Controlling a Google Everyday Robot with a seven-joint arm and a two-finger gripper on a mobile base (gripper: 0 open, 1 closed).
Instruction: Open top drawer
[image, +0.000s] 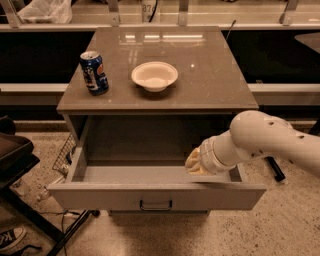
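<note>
The top drawer of the grey cabinet stands pulled far out, its plain grey interior in view. Its small dark loop handle sits at the middle of the front panel. My white arm reaches in from the right, and the gripper hangs over the drawer's right half, just behind the front panel. The gripper's end is in view at the left of the wrist. It is well right of and above the handle, not touching it.
On the cabinet top stand a blue soda can at the left and a white bowl in the middle. A dark chair or cart stands at the left. A wire rack leans beside the cabinet.
</note>
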